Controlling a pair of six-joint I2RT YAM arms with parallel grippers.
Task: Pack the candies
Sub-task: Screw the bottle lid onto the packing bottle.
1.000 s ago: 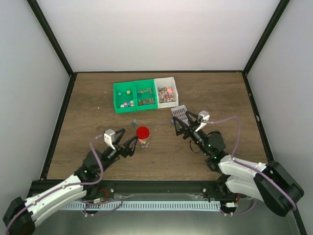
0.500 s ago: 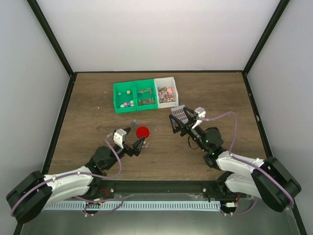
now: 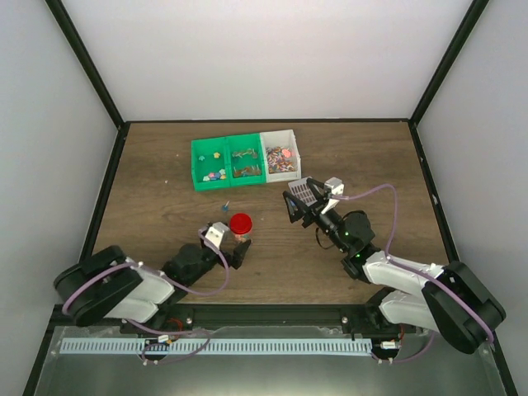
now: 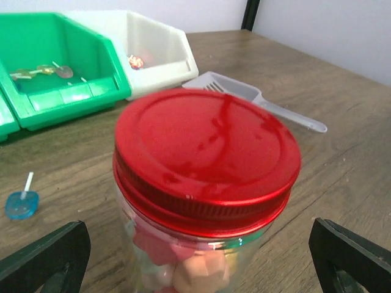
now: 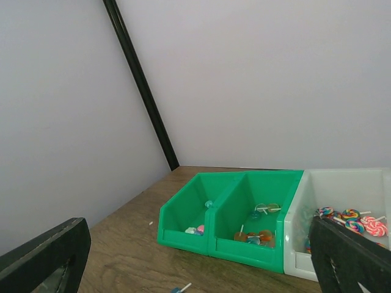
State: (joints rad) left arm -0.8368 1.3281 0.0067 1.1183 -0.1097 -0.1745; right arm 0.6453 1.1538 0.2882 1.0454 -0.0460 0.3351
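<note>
A glass jar with a round red lid [image 3: 241, 224] stands on the table. In the left wrist view the red lid [image 4: 204, 152] fills the middle, and pink and pale candies [image 4: 183, 268] show through the glass. My left gripper [image 3: 233, 249] is open, low at the jar's near side, and its fingertips [image 4: 49, 256] stand wide on either side of the jar without touching it. More loose candies [image 3: 216, 174] lie in the left green bin [image 5: 197, 231]. My right gripper [image 3: 299, 205] is open and empty, by the grey scoop [image 3: 305, 191].
Two joined green bins [image 3: 228, 162] and a white bin [image 3: 280, 157] with lollipops stand at the back. The scoop [image 4: 244, 94] lies right of the jar. A blue lollipop [image 3: 224, 206] lies on the table left of the jar [image 4: 21, 204].
My left arm has folded in and moved right, bringing its open jaws up to the jar. My right gripper has shifted slightly left and farther back, over the scoop.
</note>
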